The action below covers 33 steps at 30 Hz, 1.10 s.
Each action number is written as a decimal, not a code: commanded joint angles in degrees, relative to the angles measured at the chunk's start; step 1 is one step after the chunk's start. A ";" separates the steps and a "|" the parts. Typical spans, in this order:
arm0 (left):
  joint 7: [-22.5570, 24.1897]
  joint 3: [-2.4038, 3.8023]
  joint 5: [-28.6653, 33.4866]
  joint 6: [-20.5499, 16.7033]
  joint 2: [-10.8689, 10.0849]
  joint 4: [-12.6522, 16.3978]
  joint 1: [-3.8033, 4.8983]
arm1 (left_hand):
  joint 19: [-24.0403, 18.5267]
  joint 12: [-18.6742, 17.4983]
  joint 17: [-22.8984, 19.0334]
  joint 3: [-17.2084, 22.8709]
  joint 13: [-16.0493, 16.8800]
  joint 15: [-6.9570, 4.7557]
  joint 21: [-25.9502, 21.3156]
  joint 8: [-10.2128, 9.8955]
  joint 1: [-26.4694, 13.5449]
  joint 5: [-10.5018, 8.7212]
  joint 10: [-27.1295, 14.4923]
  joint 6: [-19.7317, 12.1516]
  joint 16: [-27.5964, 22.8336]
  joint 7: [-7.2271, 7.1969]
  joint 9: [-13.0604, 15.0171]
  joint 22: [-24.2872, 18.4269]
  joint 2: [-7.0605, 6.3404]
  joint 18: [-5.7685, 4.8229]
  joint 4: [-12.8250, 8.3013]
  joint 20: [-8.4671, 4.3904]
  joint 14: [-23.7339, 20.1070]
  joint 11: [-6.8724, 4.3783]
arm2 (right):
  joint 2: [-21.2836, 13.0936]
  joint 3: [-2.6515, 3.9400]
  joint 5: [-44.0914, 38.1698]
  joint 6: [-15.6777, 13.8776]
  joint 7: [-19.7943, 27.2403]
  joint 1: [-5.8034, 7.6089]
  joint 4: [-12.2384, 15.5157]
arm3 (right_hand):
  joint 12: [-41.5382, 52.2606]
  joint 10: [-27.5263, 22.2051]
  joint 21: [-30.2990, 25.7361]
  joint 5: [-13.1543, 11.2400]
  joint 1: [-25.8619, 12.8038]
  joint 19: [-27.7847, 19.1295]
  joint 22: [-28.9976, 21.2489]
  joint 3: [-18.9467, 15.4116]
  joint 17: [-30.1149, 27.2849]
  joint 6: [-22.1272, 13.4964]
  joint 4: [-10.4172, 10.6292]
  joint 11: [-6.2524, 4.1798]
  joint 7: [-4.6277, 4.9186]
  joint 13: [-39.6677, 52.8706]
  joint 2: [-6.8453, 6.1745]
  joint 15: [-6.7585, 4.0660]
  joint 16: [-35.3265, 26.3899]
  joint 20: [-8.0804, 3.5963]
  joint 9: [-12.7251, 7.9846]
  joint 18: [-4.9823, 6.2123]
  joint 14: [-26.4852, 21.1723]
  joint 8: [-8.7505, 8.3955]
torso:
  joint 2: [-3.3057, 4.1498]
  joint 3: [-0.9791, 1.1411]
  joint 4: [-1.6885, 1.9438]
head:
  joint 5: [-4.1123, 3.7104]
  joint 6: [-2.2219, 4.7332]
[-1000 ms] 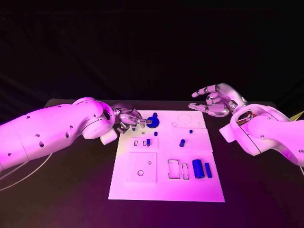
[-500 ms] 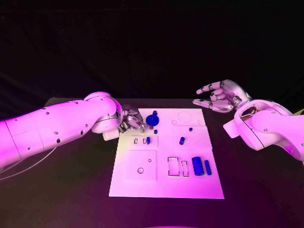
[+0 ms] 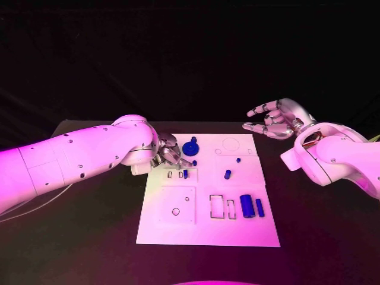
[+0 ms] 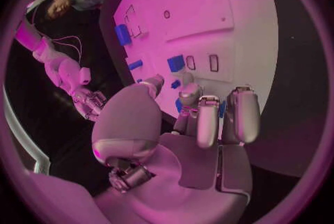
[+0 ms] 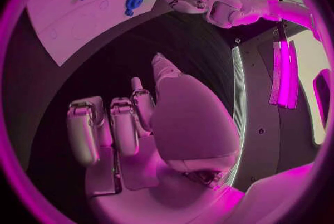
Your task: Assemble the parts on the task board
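The task board (image 3: 209, 228) lies mid-table (image 3: 87, 237), left hand (image 3: 165, 150) at its far-left corner, right hand (image 3: 274, 122) beyond its far-right corner.

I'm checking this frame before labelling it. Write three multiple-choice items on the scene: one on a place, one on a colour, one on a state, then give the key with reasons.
1. Where is the left hand?
A. at the task board's far left corner, beside the round blue part
B. over the board's near edge
C. off the table

2. What colour are the two upright parts at the board's near right?
A. yellow
B. blue
C. green

3. How is the right hand?
A. gripping a blue part
B. pressed flat on the board
C. raised off the board, fingers apart, holding nothing

Key: 1 A, the head view shows it by the round part; 2 B, both are blue against white; 3 C, its palm is empty in the right wrist view.
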 commanded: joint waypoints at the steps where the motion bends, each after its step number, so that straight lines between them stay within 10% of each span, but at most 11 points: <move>1: -0.58 -0.12 -0.61 2.54 0.36 -0.24 0.10 | 0.27 0.14 12.68 -0.32 -0.01 -0.28 0.41 0.38 -0.43 -0.14 0.23 -0.06 0.34 -0.40 0.11 0.12 0.31 -1.06 -0.08 0.05 4.90 -0.18 | 0.00 0.02 -0.36 1.13 -0.14 0.02 -0.09 | 0.02 -0.09 0.26 0.27 -0.47 6.06 15.09 0.26 12.07 0.00 -0.05 -0.45 0.09 3.83 0.03 -0.30 -0.24 -0.28 -0.03 -0.83 5.14 0.22 | 0.06 -0.03 0.02 | -0.09 -0.13; 33: -0.56 -0.92 2.31 3.01 2.06 -1.11 -0.07 | 0.32 0.56 12.90 1.33 0.85 -0.34 0.69 0.14 4.33 -0.05 0.26 -0.72 0.44 -0.50 2.16 0.68 2.18 -1.13 -0.43 0.02 4.97 -0.28 | 1.30 -0.05 -0.77 1.57 -0.62 0.01 -1.33 | 0.11 -0.03 0.26 0.70 -0.68 6.06 15.09 0.51 12.26 0.00 -0.13 -0.50 0.04 3.87 0.32 -0.35 -0.18 -0.34 -0.05 -0.83 5.19 0.46 | 0.00 -0.05 0.11 | -0.40 -0.97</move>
